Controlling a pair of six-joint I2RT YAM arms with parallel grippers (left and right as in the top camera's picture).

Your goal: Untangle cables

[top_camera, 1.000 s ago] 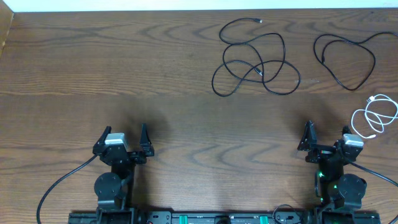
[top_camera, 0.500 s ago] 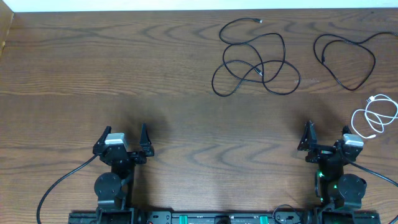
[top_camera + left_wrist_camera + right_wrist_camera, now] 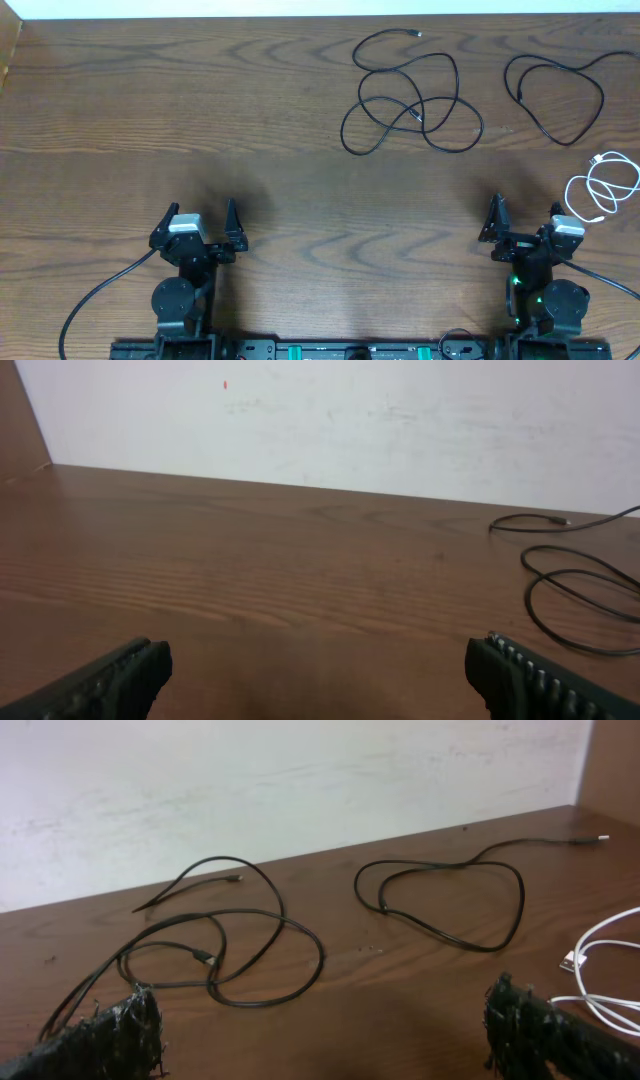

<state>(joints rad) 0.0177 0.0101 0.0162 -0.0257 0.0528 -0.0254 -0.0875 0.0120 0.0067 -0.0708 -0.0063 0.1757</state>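
The longer black cable (image 3: 418, 116) is seen towards the far side of the table (image 3: 200, 100), right of centre, thrown into several loose loops that cross one another at a number of points, with one plug end lying clear at the far tip. The shorter black cable (image 3: 572, 143) is laid to its right as a single open loop with a tail running off towards the far right corner, and the white cable (image 3: 585, 178) is bunched in small overlapping coils at the right edge, just beside the right arm. No cord is seen to touch or cross another, so the separating of the three from each other can be judged done. What appears to be left is the opening out of the long black cord's own crossings and of the white coils, if that is wanted. The left gripper (image 3: 198, 220) and the right gripper (image 3: 527, 222) are parked at the near edge, well apart from the black cords, with jaws spread fully wide and nothing held in either. No brand, label or writing can be made out on the cords, the arms or the pale wall behind.
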